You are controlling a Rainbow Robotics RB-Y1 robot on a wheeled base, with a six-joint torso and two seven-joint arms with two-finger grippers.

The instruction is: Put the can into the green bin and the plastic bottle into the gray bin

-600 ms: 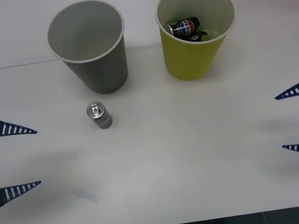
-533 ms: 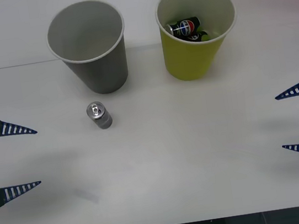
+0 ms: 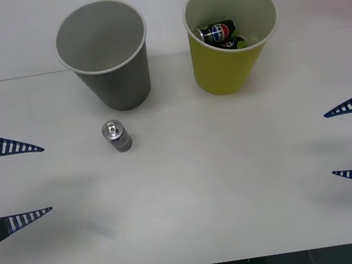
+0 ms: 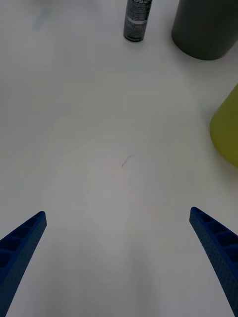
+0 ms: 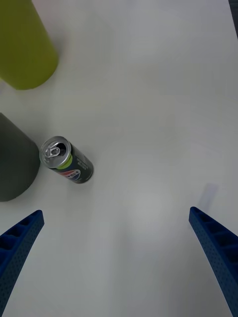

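1. We see a white table spread before the robot, bearing two large tapered bins at its far side.
2. The gray bin stands upright at far left, its inside bare; just to its right, apart from it, the green bin stands upright.
3. Inside the green bin lies a dark can with a red-white-blue logo.
4. Our left gripper hovers at the left edge, fingers spread wide, holding nothing.
5. Our right gripper hovers at the right edge, likewise wide open and empty.
6. The can, silver-topped with its pull-tab showing, stands upright on the table just on the near side of the gray bin, near it but not touching, closer to the left gripper.
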